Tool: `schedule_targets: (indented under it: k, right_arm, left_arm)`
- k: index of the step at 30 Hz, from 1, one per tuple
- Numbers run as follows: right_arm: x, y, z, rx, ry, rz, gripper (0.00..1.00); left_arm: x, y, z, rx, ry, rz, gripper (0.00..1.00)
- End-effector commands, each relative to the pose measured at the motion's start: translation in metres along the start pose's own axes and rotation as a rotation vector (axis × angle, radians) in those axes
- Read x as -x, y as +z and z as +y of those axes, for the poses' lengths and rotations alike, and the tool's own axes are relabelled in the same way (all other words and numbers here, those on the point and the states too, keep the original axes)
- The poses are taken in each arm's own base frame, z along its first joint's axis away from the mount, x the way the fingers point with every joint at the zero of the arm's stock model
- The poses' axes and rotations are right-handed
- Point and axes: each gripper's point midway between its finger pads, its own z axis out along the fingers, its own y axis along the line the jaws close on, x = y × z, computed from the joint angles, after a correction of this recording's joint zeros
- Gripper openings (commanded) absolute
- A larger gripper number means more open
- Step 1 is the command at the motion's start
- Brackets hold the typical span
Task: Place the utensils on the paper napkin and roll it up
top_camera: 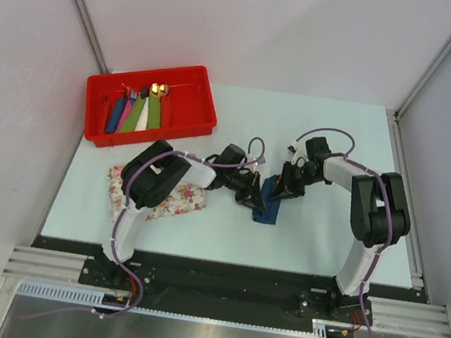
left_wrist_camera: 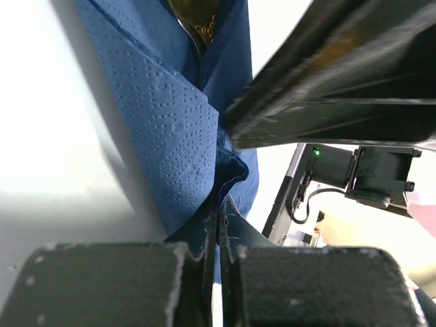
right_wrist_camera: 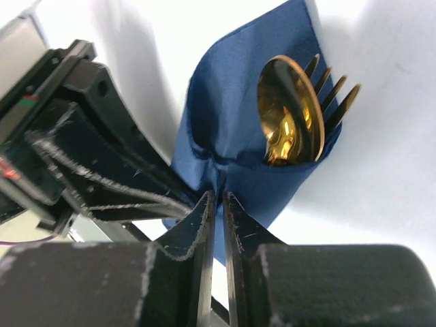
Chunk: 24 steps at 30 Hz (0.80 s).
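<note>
The navy paper napkin (top_camera: 269,202) lies mid-table, folded over the utensils. In the right wrist view the napkin (right_wrist_camera: 225,109) forms a pocket. The gold spoon bowl (right_wrist_camera: 289,116) and the fork tines (right_wrist_camera: 335,99) poke out of its top. The left wrist view shows the dotted napkin (left_wrist_camera: 170,129) and a bit of the spoon (left_wrist_camera: 199,24). My left gripper (left_wrist_camera: 219,216) (top_camera: 252,193) is shut on a napkin edge. My right gripper (right_wrist_camera: 218,199) (top_camera: 281,189) meets it from the other side, jaws nearly together with a napkin fold between the tips.
A red bin (top_camera: 200,81) at the back left holds several coloured rolls (top_camera: 137,113) with gold tips. A pink-flowered cloth (top_camera: 183,201) lies under the left arm. White walls enclose the table on three sides.
</note>
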Motion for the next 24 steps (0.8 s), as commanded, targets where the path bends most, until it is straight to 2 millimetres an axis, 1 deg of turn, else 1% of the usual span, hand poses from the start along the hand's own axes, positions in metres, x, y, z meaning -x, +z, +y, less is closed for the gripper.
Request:
schedule_targets:
  k: [1,3,7,9,10,12,16,20,21,22,24]
  right_arm:
    - [-0.002,0.011,-0.003,-0.001,-0.012,0.005,0.13]
    - [-0.006,0.015,-0.012,-0.027,-0.008,0.017,0.11]
    - [-0.012,0.021,-0.026,-0.060,0.004,0.037,0.09]
    - [-0.014,0.023,-0.030,-0.071,0.007,0.041,0.08]
    - [-0.016,0.025,-0.033,-0.076,0.010,0.048,0.08]
    - [-0.015,0.027,-0.035,-0.081,0.020,0.046,0.07]
    - [-0.016,0.029,-0.041,-0.088,0.035,0.047,0.06]
    - [-0.016,0.029,-0.042,-0.087,0.040,0.044,0.05]
    - [-0.016,0.029,-0.042,-0.088,0.041,0.046,0.06]
    - [-0.016,0.029,-0.042,-0.085,0.043,0.044,0.05]
    - [-0.017,0.029,-0.043,-0.081,0.048,0.047,0.05]
  left_arm:
    - [0.011,0.002,0.014,0.064,0.038,-0.044,0.00]
    - [0.013,0.001,0.009,0.052,0.056,-0.050,0.00]
    - [0.020,-0.005,-0.011,-0.002,0.103,-0.076,0.00]
    - [0.024,-0.008,-0.028,-0.048,0.127,-0.096,0.00]
    - [0.021,-0.009,-0.034,-0.072,0.130,-0.088,0.00]
    - [0.026,-0.012,-0.052,-0.126,0.148,-0.104,0.00]
    - [0.025,-0.009,-0.079,-0.200,0.204,-0.091,0.00]
    - [0.022,0.000,-0.091,-0.249,0.236,-0.066,0.00]
    - [0.017,0.006,-0.089,-0.249,0.230,-0.049,0.00]
    - [0.019,0.008,-0.093,-0.260,0.240,-0.046,0.00]
    - [0.019,0.017,-0.094,-0.269,0.247,-0.034,0.00]
